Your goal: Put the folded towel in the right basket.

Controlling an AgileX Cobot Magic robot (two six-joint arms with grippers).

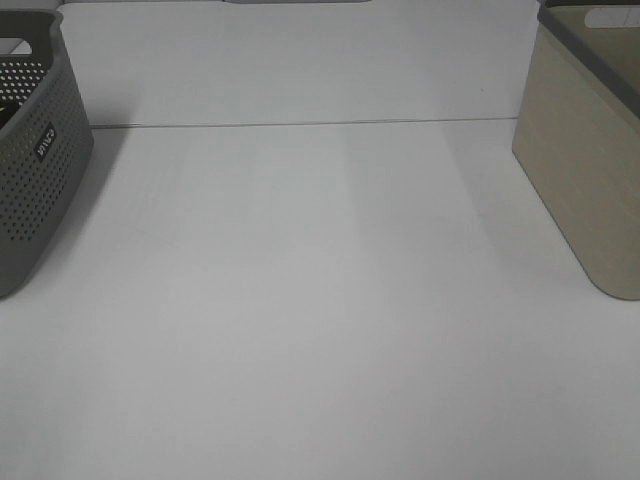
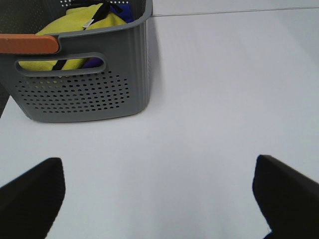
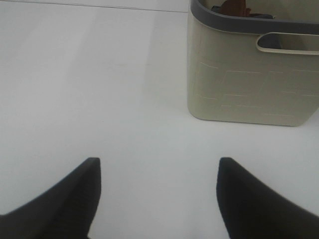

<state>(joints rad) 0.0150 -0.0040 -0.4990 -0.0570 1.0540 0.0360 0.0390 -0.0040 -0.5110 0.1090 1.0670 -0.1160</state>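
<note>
The right basket (image 1: pixel 585 170) is beige with a dark grey rim and stands at the table's right edge. It also shows in the right wrist view (image 3: pixel 249 84), where a red-brown cloth (image 3: pixel 234 7) peeks above its rim. No folded towel lies on the table in any view. My left gripper (image 2: pixel 159 199) is open and empty above bare table, short of the grey basket. My right gripper (image 3: pixel 159 199) is open and empty above bare table, short of the beige basket. Neither gripper shows in the exterior high view.
A grey perforated basket (image 1: pixel 30 190) stands at the table's left edge. In the left wrist view it (image 2: pixel 84 94) holds yellow cloth (image 2: pixel 79 25) and some blue cloth, and an orange strip (image 2: pixel 27 44) lies along its rim. White table (image 1: pixel 320 300) spans between the baskets.
</note>
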